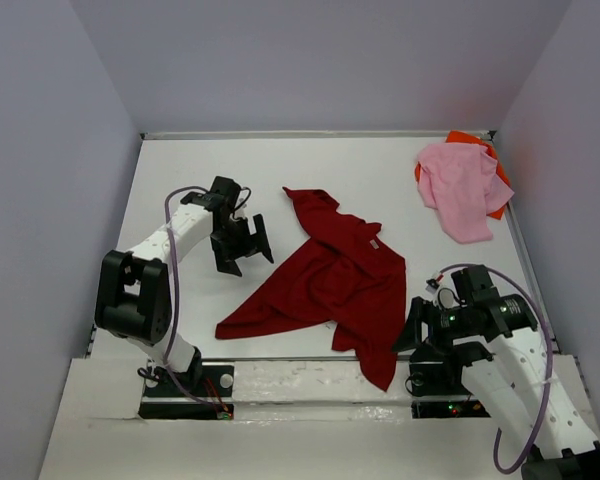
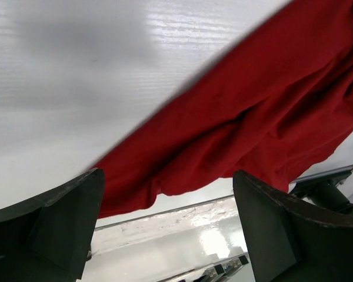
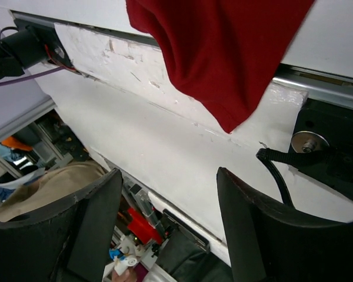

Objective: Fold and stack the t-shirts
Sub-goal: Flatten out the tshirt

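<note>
Left tool point(image 1: 245, 258) hovers beside red t-shirt point(image 1: 330, 285).

The left arm point(image 1: 150, 262) and right arm point(image 1: 510, 375) have white shells between chunky black joint housings. A lilac cable point(image 1: 172, 215) loops along each. Small green lights point(image 1: 450, 320) glow on the right one. The left pincer point(image 1: 246, 258) and right pincer point(image 1: 412, 342) are black, with broad wedge-shaped fingers point(image 2: 53, 229).

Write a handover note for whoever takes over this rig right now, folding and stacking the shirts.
Left end effector: open, empty, left of the red shirt.
Right end effector: open, empty, by its near corner.
Red shirt crumpled in the middle; pink shirt bunched on the orange shirt, far right corner.
Done: nothing folded. Left: fold all three, stack.
</note>
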`<state>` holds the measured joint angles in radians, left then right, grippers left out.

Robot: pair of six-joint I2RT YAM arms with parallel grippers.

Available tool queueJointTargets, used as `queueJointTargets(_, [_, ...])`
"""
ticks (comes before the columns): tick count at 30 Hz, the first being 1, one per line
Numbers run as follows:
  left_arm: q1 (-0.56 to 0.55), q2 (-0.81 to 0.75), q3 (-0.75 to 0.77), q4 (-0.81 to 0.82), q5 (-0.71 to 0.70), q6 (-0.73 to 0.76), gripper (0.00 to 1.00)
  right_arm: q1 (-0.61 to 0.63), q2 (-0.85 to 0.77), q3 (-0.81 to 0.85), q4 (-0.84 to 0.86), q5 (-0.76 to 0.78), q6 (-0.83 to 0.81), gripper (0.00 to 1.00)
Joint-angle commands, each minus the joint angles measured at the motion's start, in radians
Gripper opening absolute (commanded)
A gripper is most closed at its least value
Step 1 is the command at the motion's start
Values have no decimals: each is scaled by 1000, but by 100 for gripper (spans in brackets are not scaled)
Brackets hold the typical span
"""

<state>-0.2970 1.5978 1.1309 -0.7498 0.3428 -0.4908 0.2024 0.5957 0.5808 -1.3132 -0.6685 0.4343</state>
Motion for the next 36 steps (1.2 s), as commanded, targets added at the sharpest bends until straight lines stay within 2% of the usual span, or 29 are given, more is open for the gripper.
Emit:
queueJointTargets(1, [33, -88, -20, 24, 61, -18, 99, 11, 25, 25, 63, 83, -23, 70])
queueJointTargets(3, [39, -90, -5, 3, 55, -6, 99, 11, 30, 48, 52, 83, -16, 70])
queueJointTargets(5, [42, -87, 18, -8, 45, 3, 99, 11, 36, 138, 63, 51, 7, 71])
queueJointTargets(6, [42, -84, 23, -17, 45, 11, 99, 11, 64, 248, 103, 23, 32, 73])
queueJointTargets(7, [44, -84, 27, -20, 45, 12, 99, 11, 64, 249, 124, 8, 56, 73])
queueJointTargets(10, [44, -79, 44, -26, 47, 18, 99, 11, 244, 503, 163, -63, 61, 73])
queueJointTargets(11, [44, -81, 50, -28, 50, 18, 99, 11, 354, 684, 134, -37, 11, 73])
queueJointTargets(12, [44, -82, 52, -28, 50, 20, 99, 11, 407, 785, 134, -37, -14, 73])
queueJointTargets(14, [44, -84, 58, -29, 47, 24, 99, 20, 522, 1018, 25, 71, -130, 73])
queueJointTargets(15, [45, -84, 58, -31, 45, 27, 99, 123, 617, 1221, -13, 215, -137, 74])
queueJointTargets(17, [47, -85, 56, -33, 41, 38, 99, 192, 702, 1373, -38, 280, -161, 74])
queueJointTargets(18, [47, -85, 56, -34, 39, 41, 99, 215, 793, 1503, -94, 338, -164, 74])
queueJointTargets(19, [50, -88, 55, -36, 39, 43, 99, 294, 828, 1551, -116, 386, -170, 75])
queueJointTargets(22, [53, -93, 53, -36, 38, 51, 99, 425, 880, 1529, -156, 561, -183, 76])
queueJointTargets(24, [55, -96, 50, -34, 35, 54, 99, 564, 894, 1451, -172, 644, -183, 75])
queueJointTargets(25, [55, -98, 46, -31, 35, 52, 99, 642, 889, 1377, -172, 741, -168, 75])
queueJointTargets(26, [56, -98, 43, -26, 36, 54, 99, 667, 888, 1348, -170, 786, -158, 75])
queueJointTargets(33, [56, -107, 9, -8, 42, 57, 99, 856, 858, 1129, -156, 787, -116, 77])
queueJointTargets(36, [56, -116, -13, 12, 44, 52, 99, 984, 862, 1009, -173, 753, -62, 76])
